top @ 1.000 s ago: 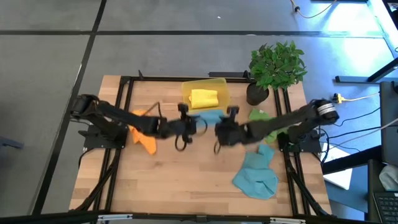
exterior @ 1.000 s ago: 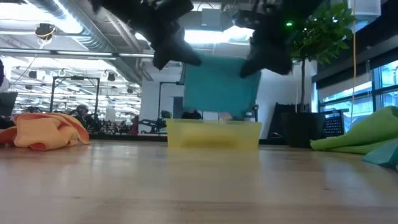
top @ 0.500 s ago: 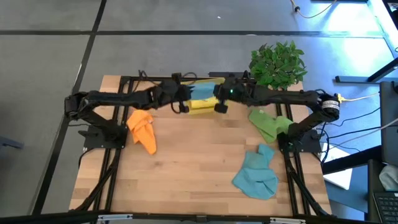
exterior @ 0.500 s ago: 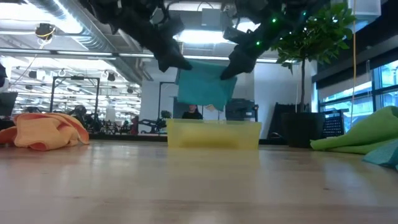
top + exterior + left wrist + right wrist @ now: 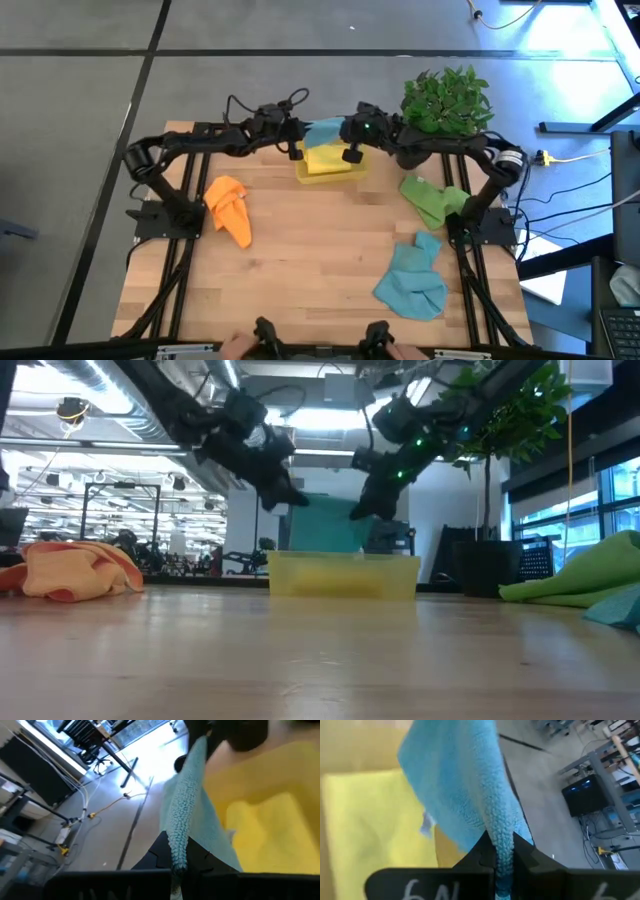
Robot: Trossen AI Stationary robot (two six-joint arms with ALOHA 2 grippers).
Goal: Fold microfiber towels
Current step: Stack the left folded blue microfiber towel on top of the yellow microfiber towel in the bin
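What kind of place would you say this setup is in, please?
Probably a robotics lab or workshop: a wooden table carrying two robot arms, bare ceiling ducts overhead, and rows of equipment racks on an open floor behind.

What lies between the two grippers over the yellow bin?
A folded teal-blue towel spans the gap, pinched at one end by the left gripper and at the other by the right gripper, above the yellow bin. The high and low views show it.

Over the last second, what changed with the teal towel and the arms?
Both grippers, left gripper and right gripper, carried the folded teal towel from mid-table back over the yellow bin and kept it at about the same height, still pinched. Orange towel, green towel and other teal towel stayed put.
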